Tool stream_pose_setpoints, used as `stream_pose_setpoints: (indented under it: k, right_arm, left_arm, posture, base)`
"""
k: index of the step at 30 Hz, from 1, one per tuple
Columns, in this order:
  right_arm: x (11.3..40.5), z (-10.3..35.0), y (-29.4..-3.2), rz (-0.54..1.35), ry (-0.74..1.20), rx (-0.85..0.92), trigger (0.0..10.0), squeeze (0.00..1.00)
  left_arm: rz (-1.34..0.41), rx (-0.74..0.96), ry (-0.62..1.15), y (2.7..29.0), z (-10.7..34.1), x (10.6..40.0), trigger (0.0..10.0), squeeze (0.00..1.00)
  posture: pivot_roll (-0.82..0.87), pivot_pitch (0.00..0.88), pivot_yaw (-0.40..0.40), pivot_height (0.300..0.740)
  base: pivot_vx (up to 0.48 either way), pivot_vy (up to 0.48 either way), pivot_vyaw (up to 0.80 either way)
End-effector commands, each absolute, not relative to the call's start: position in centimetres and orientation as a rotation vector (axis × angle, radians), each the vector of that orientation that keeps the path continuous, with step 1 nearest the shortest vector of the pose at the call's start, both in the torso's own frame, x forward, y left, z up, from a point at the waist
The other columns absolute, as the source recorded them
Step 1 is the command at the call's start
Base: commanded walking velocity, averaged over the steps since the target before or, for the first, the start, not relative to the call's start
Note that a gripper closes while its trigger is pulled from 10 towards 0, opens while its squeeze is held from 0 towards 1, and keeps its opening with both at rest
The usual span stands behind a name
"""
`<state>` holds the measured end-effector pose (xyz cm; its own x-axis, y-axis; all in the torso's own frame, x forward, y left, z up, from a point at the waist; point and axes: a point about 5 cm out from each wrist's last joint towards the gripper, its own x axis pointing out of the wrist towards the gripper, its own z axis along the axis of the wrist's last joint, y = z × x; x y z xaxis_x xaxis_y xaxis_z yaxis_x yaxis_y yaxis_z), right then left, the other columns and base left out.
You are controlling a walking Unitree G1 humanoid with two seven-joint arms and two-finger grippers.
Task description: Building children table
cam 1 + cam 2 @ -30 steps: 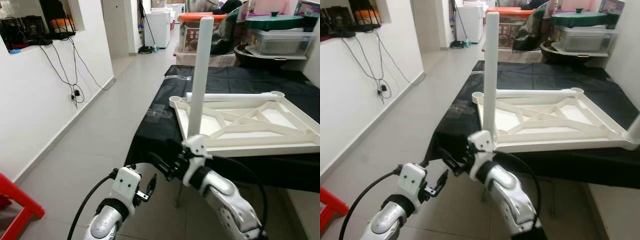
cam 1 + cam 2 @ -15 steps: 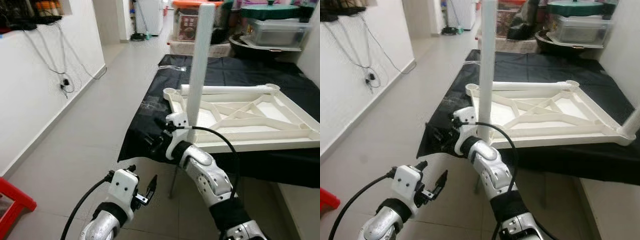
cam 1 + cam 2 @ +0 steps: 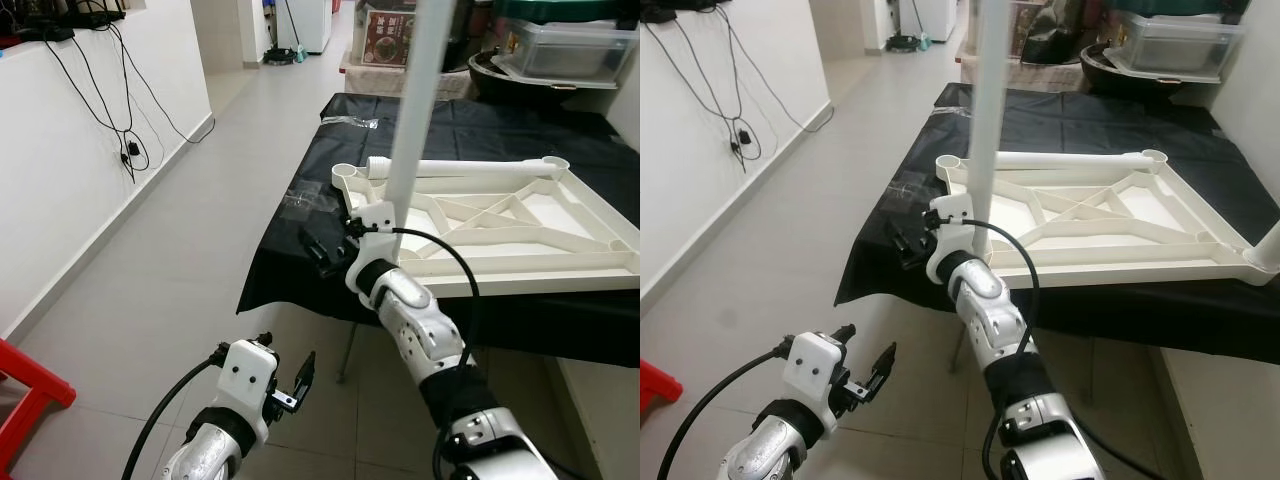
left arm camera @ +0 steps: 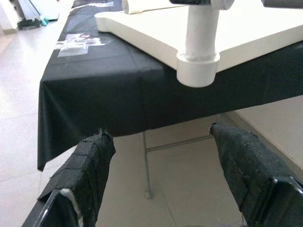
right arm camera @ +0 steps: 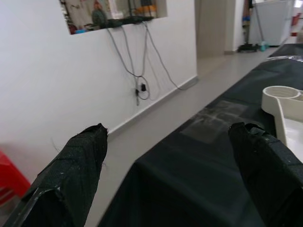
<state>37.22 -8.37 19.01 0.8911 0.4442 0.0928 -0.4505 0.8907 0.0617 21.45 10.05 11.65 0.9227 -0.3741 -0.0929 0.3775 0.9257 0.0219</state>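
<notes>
On the black-draped counter (image 3: 470,140) the upturned white tabletop (image 3: 500,235) lies, one leg (image 3: 415,110) upright at its near-left corner. Right claw (image 3: 322,248), spread, hovers beside it; left claw (image 3: 295,375), spread, hangs low. Next likely: fitting another leg.

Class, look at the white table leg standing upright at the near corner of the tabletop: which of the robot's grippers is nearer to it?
Right. The right gripper is over the black cloth, beside the base of the upright leg. The left gripper hangs lower, above the floor.
</notes>
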Motion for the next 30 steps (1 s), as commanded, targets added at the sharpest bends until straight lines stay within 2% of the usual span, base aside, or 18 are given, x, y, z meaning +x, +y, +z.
stream_pose_setpoints:
  k: [1, 5, 10, 13, 21, 23, 28, 30]
  right_arm:
    - [38.3, 19.6, -11.4, 0.336, -0.106, 0.071, 10.0, 0.0]
    - [38.6, 19.9, -12.4, 0.297, -0.115, 0.055, 10.0, 0.0]
    - [39.5, 20.8, -18.7, -0.046, -0.133, 0.016, 10.0, 0.0]
    - [39.5, 20.8, -20.1, -0.133, -0.136, 0.007, 10.0, 0.0]
    - [39.4, 20.6, -21.3, -0.168, -0.139, 0.035, 10.0, 0.0]
    - [39.3, 20.7, -22.8, -0.2, -0.149, 0.021, 10.0, 0.0]
    - [39.2, 21.0, -23.8, -0.23, -0.157, 0.002, 10.0, 0.0]
    - [39.1, 21.4, -24.9, -0.283, -0.165, -0.055, 10.0, 0.0]
  left_arm:
    - [-0.39, 0.033, 0.099, 10.0, 11.6, 21.3, 10.0, 0.0]
    - [-0.392, 0.034, 0.1, 10.0, 11.6, 21.3, 10.0, 0.0]
    - [-0.399, 0.035, 0.106, 10.0, 11.6, 21.4, 10.0, 0.0]
    - [-0.4, 0.035, 0.108, 9.9, 11.6, 21.4, 10.0, 0.0]
    - [-0.4, 0.036, 0.11, 9.9, 11.5, 21.5, 10.0, 0.0]
    - [-0.401, 0.036, 0.114, 9.9, 11.5, 21.5, 10.0, 0.0]
    - [-0.403, 0.039, 0.116, 10.0, 11.4, 21.5, 10.0, 0.0]
    - [-0.401, 0.045, 0.112, 10.0, 11.4, 21.5, 10.0, 0.0]
  posture:
    - [0.12, 0.107, -0.036, 0.74]
    - [0.12, 0.107, -0.036, 0.74]
    - [0.12, 0.105, -0.034, 0.74]
    - [0.12, 0.104, -0.034, 0.74]
    - [0.12, 0.105, -0.034, 0.74]
    - [0.12, 0.098, -0.034, 0.74]
    - [0.12, 0.093, -0.036, 0.74]
    - [0.14, 0.084, -0.04, 0.74]
  base:
    - [0.0, 0.0, 0.0]
    - [0.0, 0.0, 0.0]
    - [0.0, 0.0, 0.0]
    - [0.0, 0.0, 0.0]
    - [0.0, 0.0, 0.0]
    - [0.0, 0.0, 0.0]
    - [0.0, 0.0, 0.0]
    - [0.0, 0.0, 0.0]
